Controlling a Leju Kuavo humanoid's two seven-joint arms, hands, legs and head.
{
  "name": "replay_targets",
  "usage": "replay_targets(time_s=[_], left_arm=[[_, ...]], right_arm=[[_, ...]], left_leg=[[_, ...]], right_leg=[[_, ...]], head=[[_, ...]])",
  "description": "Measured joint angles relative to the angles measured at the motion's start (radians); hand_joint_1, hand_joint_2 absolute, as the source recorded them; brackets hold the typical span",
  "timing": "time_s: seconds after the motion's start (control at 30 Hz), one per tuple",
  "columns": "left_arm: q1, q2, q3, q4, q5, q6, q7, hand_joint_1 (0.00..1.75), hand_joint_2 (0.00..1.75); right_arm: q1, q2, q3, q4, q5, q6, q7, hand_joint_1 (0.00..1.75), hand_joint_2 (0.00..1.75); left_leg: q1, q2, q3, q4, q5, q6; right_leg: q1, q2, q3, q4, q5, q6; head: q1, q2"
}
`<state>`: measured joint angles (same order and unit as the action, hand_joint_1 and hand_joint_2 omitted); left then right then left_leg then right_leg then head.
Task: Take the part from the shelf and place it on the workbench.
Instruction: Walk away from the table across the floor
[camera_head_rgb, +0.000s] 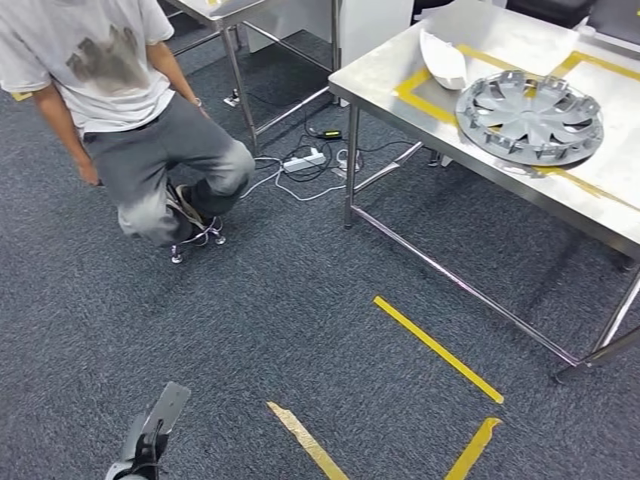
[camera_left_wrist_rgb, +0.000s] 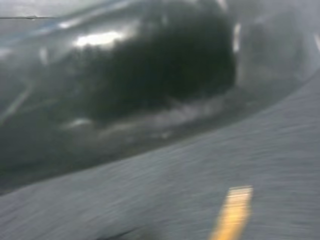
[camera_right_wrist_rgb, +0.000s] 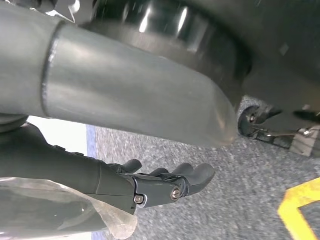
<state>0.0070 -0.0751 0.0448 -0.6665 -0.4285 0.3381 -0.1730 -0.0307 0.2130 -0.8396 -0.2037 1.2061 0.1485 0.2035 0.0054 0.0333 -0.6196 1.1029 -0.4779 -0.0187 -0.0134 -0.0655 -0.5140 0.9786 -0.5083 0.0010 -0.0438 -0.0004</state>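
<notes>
Silver part on the worktop, my hands down low

On the far left I see a person (camera_head_rgb: 124, 110) bent down on the grey carpet (camera_head_rgb: 287, 300). My left hand (camera_head_rgb: 147, 440) pokes in near me at the low left, and I cannot tell if it is apart or together; its own wrist view is just a blur. Farther right, a white power strip (camera_head_rgb: 303, 160) lies on the floor among cables. Yellow tape (camera_head_rgb: 438, 348) is stuck on the carpet near me. On the right stands the shiny steel worktop (camera_head_rgb: 392, 70). The part (camera_head_rgb: 528, 118), a round silver wheel cover, lies flat on it by a yellow tape mark. A white curved piece (camera_head_rgb: 444, 60) sits just beside it, on the far left side. My right hand (camera_right_wrist_rgb: 158, 187) hangs over the carpet with its dark fingers (camera_right_wrist_rgb: 196, 175) stretched out and nothing in them.
</notes>
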Motion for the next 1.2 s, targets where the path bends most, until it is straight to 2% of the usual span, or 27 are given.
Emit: replay_targets(time_s=[0.03, 0.07, 0.1, 0.17, 0.23, 0.3, 0.33, 0.37, 0.4, 0.43, 0.47, 0.53, 0.6, 0.63, 0.67, 0.7, 0.77, 0.8, 0.83, 0.87, 0.9, 0.93, 0.97, 1.03, 1.1, 1.17, 1.2], left_arm=[[-0.003, -0.002, 0.025, 0.061, -0.001, -0.012, 0.016, 0.00, 1.75], [-0.006, -0.004, 0.045, 0.113, -0.004, -0.024, 0.037, 0.00, 1.75], [-0.009, -0.006, 0.060, 0.158, -0.009, -0.035, 0.059, 0.00, 1.75], [-0.009, -0.009, 0.082, 0.237, -0.031, -0.055, 0.123, 0.00, 1.75], [-0.009, -0.011, 0.090, 0.297, -0.066, -0.070, 0.207, 0.00, 1.75], [-0.014, -0.015, 0.090, 0.339, -0.105, -0.088, 0.287, 0.00, 1.75], [-0.017, -0.017, 0.090, 0.357, -0.121, -0.098, 0.315, 0.00, 1.75], [-0.018, -0.019, 0.089, 0.372, -0.133, -0.106, 0.333, 0.00, 1.75], [-0.018, -0.020, 0.088, 0.384, -0.141, -0.113, 0.342, 0.00, 1.75], [-0.018, -0.021, 0.088, 0.394, -0.145, -0.119, 0.343, 0.00, 1.75], [-0.018, -0.022, 0.088, 0.402, -0.146, -0.124, 0.340, 0.00, 1.75], [-0.021, -0.026, 0.088, 0.412, -0.146, -0.131, 0.324, 0.00, 1.75], [-0.024, -0.029, 0.088, 0.419, -0.150, -0.133, 0.309, 0.00, 1.75], [-0.025, -0.029, 0.088, 0.423, -0.152, -0.133, 0.304, 0.00, 1.75], [-0.025, -0.028, 0.088, 0.427, -0.154, -0.133, 0.302, 0.00, 1.31], [-0.024, -0.027, 0.088, 0.431, -0.156, -0.133, 0.300, 0.00, 0.87], [-0.026, -0.026, 0.088, 0.436, -0.161, -0.132, 0.300, 0.00, 0.00], [-0.028, -0.026, 0.088, 0.437, -0.166, -0.131, 0.299, 0.00, 0.00], [-0.030, -0.026, 0.088, 0.438, -0.170, -0.130, 0.299, 0.00, 0.00], [-0.031, -0.026, 0.088, 0.438, -0.174, -0.130, 0.299, 0.00, 0.00], [-0.030, -0.026, 0.088, 0.440, -0.176, -0.129, 0.299, 0.00, 0.00], [-0.029, -0.026, 0.088, 0.441, -0.177, -0.128, 0.299, 0.00, 0.00], [-0.028, -0.026, 0.088, 0.442, -0.177, -0.127, 0.299, 0.00, 0.00], [-0.029, -0.026, 0.088, 0.443, -0.177, -0.125, 0.299, 0.00, 0.00], [-0.031, -0.026, 0.088, 0.444, -0.177, -0.123, 0.299, 0.00, 0.00], [-0.030, -0.026, 0.088, 0.446, -0.178, -0.122, 0.300, 0.00, 0.00], [-0.028, -0.026, 0.088, 0.447, -0.178, -0.122, 0.301, 0.00, 0.00]], right_arm=[[-0.001, 0.002, 0.000, 0.000, 0.005, 0.004, 0.003, 0.00, 0.00], [-0.002, 0.003, 0.000, 0.001, 0.010, 0.007, 0.007, 0.00, 0.00], [-0.003, 0.004, 0.000, 0.001, 0.014, 0.011, 0.012, 0.00, 0.00], [-0.007, 0.004, 0.000, 0.001, 0.024, 0.015, 0.020, 0.00, 0.00], [-0.012, 0.004, 0.002, 0.001, 0.035, 0.020, 0.023, 0.00, 0.00], [-0.013, 0.004, 0.003, 0.001, 0.044, 0.024, 0.023, 0.00, 0.00], [-0.013, 0.004, 0.003, 0.001, 0.047, 0.026, 0.022, 0.00, 0.00], [-0.014, 0.004, 0.003, 0.001, 0.049, 0.027, 0.021, 0.00, 0.00], [-0.015, 0.004, 0.004, 0.001, 0.051, 0.028, 0.020, 0.00, 0.00], [-0.016, 0.004, 0.004, 0.001, 0.052, 0.032, 0.019, 0.00, 0.00], [-0.017, 0.004, 0.004, 0.001, 0.053, 0.036, 0.019, 0.00, 0.00], [-0.018, 0.003, 0.004, 0.001, 0.055, 0.045, 0.017, 0.00, 0.00], [-0.018, 0.003, 0.004, 0.001, 0.059, 0.051, 0.015, 0.00, 0.00], [-0.018, 0.003, 0.005, 0.002, 0.061, 0.053, 0.014, 0.00, 0.00], [-0.019, 0.003, 0.007, 0.002, 0.062, 0.054, 0.013, 0.00, 0.00], [-0.019, 0.003, 0.008, 0.002, 0.063, 0.055, 0.013, 0.00, 0.00], [-0.017, 0.003, 0.010, 0.002, 0.063, 0.057, 0.012, 0.00, 0.00], [-0.016, 0.003, 0.011, 0.002, 0.064, 0.057, 0.011, 0.00, 0.00], [-0.014, 0.003, 0.011, 0.002, 0.064, 0.058, 0.010, 0.00, 0.00], [-0.013, 0.003, 0.011, 0.002, 0.065, 0.059, 0.010, 0.00, 0.00], [-0.013, 0.003, 0.011, 0.002, 0.065, 0.060, 0.010, 0.00, 0.00], [-0.013, 0.003, 0.011, 0.002, 0.066, 0.061, 0.010, 0.00, 0.00], [-0.014, 0.003, 0.011, 0.002, 0.066, 0.062, 0.009, 0.00, 0.00], [-0.014, 0.003, 0.011, 0.002, 0.066, 0.065, 0.006, 0.00, 0.00], [-0.015, 0.003, 0.011, 0.002, 0.066, 0.067, 0.005, 0.00, 0.00], [-0.018, 0.003, 0.011, 0.002, 0.066, 0.068, 0.004, 0.00, 0.00], [-0.019, 0.003, 0.012, 0.002, 0.067, 0.069, 0.004, 0.00, 0.00]], left_leg=[[-0.003, 0.021, 0.027, -0.054, 0.016, 0.006], [-0.006, 0.035, 0.042, -0.087, 0.021, 0.011], [-0.010, 0.038, 0.043, -0.094, 0.016, 0.017], [-0.008, 0.014, 0.040, -0.096, 0.017, 0.030], [-0.004, -0.007, 0.039, -0.098, 0.020, 0.043], [-0.003, -0.030, 0.037, -0.099, 0.023, 0.052], [-0.004, -0.042, 0.035, -0.099, 0.024, 0.055], [-0.006, -0.056, 0.035, -0.099, 0.024, 0.056], [-0.007, -0.069, 0.035, -0.098, 0.025, 0.057], [-0.007, -0.084, 0.036, -0.098, 0.025, 0.057], [-0.007, -0.098, 0.037, -0.097, 0.025, 0.057], [-0.008, -0.126, 0.035, -0.091, 0.026, 0.053], [-0.006, -0.149, 0.025, -0.088, 0.031, 0.042], [-0.005, -0.160, 0.020, -0.088, 0.035, 0.035], [-0.002, -0.165, 0.017, -0.087, 0.037, 0.029], [-0.003, -0.152, 0.013, -0.080, 0.032, 0.023], [-0.005, -0.097, -0.015, -0.017, -0.009, 0.014], [-0.005, -0.069, -0.042, 0.044, -0.043, 0.009], [-0.003, -0.054, -0.072, 0.114, -0.076, 0.004], [0.000, -0.047, -0.096, 0.170, -0.098, 0.000], [0.002, -0.043, -0.105, 0.196, -0.102, -0.003], [0.004, -0.039, -0.092, 0.180, -0.085, -0.004], [0.005, -0.031, -0.061, 0.126, -0.055, -0.003], [0.000, 0.013, 0.016, -0.015, -0.005, 0.004], [-0.008, 0.042, 0.048, -0.081, 0.004, 0.018], [-0.012, 0.025, 0.046, -0.086, 0.003, 0.032], [-0.011, 0.015, 0.046, -0.088, 0.005, 0.038]], right_leg=[[0.003, -0.011, 0.002, 0.002, -0.005, 0.005], [0.007, -0.023, 0.004, 0.004, -0.009, 0.010], [0.011, -0.035, 0.006, 0.004, -0.013, 0.015], [0.011, -0.051, 0.010, 0.006, -0.021, 0.024], [0.008, -0.016, -0.005, 0.045, -0.055, 0.033], [0.006, 0.039, -0.059, 0.166, -0.121, 0.036], [0.006, 0.053, -0.094, 0.238, -0.149, 0.035], [0.007, 0.060, -0.121, 0.291, -0.163, 0.034], [0.008, 0.063, -0.133, 0.307, -0.156, 0.032], [0.008, 0.066, -0.123, 0.280, -0.128, 0.029], [0.008, 0.075, -0.096, 0.219, -0.088, 0.025], [0.005, 0.123, -0.036, 0.081, -0.028, 0.018], [0.003, 0.156, -0.008, 0.023, -0.017, 0.015], [0.004, 0.151, -0.004, 0.018, -0.017, 0.013], [0.004, 0.139, -0.002, 0.018, -0.014, 0.009], [0.003, 0.127, 0.000, 0.015, -0.010, 0.004], [0.001, 0.095, 0.004, 0.009, -0.006, -0.004], [0.003, 0.079, 0.005, 0.009, -0.007, -0.007], [0.004, 0.061, 0.004, 0.009, -0.009, -0.009], [0.006, 0.043, 0.004, 0.009, -0.010, -0.010], [0.006, 0.026, 0.005, 0.009, -0.011, -0.009], [0.006, 0.011, 0.006, 0.009, -0.012, -0.008], [0.006, -0.003, 0.008, 0.009, -0.014, -0.006], [0.010, -0.027, 0.013, 0.010, -0.020, 0.001], [0.016, -0.046, 0.015, 0.011, -0.026, 0.011], [0.017, -0.063, 0.021, 0.009, -0.029, 0.021], [0.015, -0.053, 0.023, 0.013, -0.035, 0.026]], head=[[-0.001, 0.000], [0.000, 0.000], [0.000, 0.000], [0.001, 0.000], [0.003, 0.000], [0.006, 0.000], [0.007, 0.000], [0.006, 0.000], [0.006, 0.000], [0.006, 0.000], [0.006, 0.000], [0.006, 0.000], [0.006, 0.000], [0.005, 0.000], [0.005, 0.000], [0.004, 0.000], [-0.001, 0.000], [-0.003, 0.000], [-0.004, 0.000], [-0.004, 0.000], [-0.004, 0.000], [-0.004, 0.000], [-0.004, 0.000], [-0.004, 0.000], [-0.003, 0.000], [-0.002, 0.000], [-0.002, 0.000]])
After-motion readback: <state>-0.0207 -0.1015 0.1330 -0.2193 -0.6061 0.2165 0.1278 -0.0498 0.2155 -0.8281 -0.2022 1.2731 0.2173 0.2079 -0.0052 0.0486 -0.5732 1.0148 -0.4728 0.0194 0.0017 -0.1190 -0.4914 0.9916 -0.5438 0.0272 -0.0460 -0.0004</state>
